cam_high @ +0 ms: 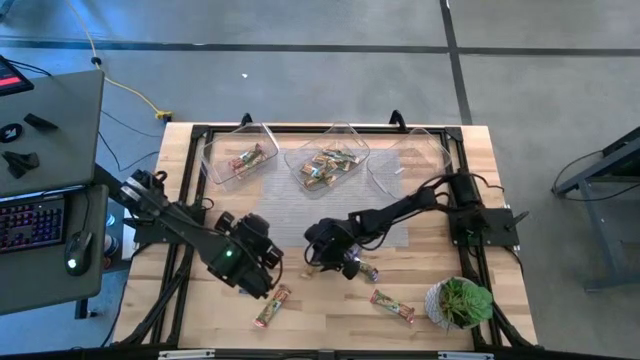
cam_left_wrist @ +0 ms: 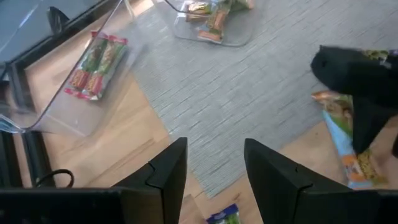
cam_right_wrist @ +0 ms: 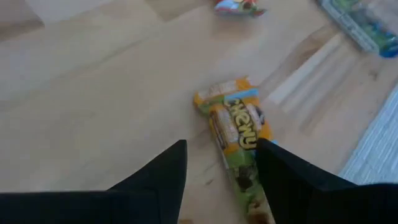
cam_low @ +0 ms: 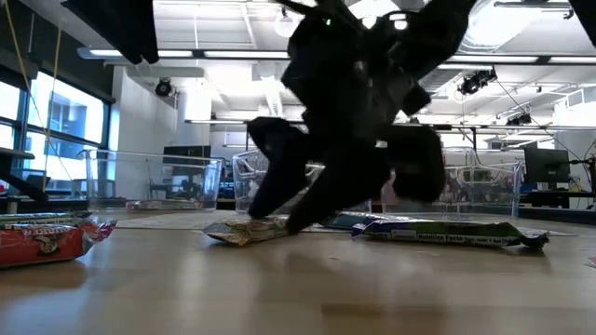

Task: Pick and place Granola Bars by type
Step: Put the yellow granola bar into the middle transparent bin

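Right gripper (cam_right_wrist: 221,171), fingers spread, straddles a flat green-and-orange foil-wrapped granola bar (cam_right_wrist: 236,140) on the wooden table (cam_right_wrist: 93,124). Advice: centre, lower, then pinch across its width. Left gripper (cam_left_wrist: 214,171) waits spread, empty.

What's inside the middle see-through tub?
The middle tub holds a small heap of granola bars, green, tan and orange wrappers. They overlap, so whatever lies under the top ones is hidden, and I can't count them.

bare wood (cam_high: 330,310) up front, tubs (cam_high: 325,160) behind
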Available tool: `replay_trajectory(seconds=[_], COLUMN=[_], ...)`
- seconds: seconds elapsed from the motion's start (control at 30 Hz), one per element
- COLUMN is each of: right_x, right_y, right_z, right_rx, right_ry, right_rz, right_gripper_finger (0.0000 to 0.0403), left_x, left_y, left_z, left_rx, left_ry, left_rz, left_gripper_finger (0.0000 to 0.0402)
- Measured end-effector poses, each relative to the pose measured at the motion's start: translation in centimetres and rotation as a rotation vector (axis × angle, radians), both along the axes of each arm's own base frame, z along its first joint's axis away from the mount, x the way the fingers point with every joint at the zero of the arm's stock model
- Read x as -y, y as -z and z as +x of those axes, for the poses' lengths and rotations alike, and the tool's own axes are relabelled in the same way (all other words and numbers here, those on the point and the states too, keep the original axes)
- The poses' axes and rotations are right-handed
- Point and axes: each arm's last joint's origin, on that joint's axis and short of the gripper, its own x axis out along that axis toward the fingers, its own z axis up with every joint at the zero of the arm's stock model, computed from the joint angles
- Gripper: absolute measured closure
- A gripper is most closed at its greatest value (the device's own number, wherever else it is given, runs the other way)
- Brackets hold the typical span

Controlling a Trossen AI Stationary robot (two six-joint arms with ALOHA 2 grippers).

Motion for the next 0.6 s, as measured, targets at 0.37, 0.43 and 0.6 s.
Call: replay_trajectory(seconds=[0.37, 0.43, 0.6], right_x=[0.6, 0.5, 0.4], right_y=[0.7, 0.5, -0.4], right_z=[0.9, 0.8, 0.8], right_rx=[0.061, 0.069, 0.1], right_ry=[0.037, 0.032, 0.021], right_rz=[0.01, 0.005, 0.019], right_gripper_finger=[0.0234, 0.0237, 0.0246], left_x=[-0.1, -0.1, -0.1], left_y=[0.0, 0.0, 0.0], left_z=[0.0, 0.0, 0.0], left_rx=[0.007, 0.005, 0.003], left_ry=[0.012, 0.013, 0.013], left_rz=[0.027, 0.028, 0.029], left_gripper_finger=[0.0247, 0.0247, 0.0247])
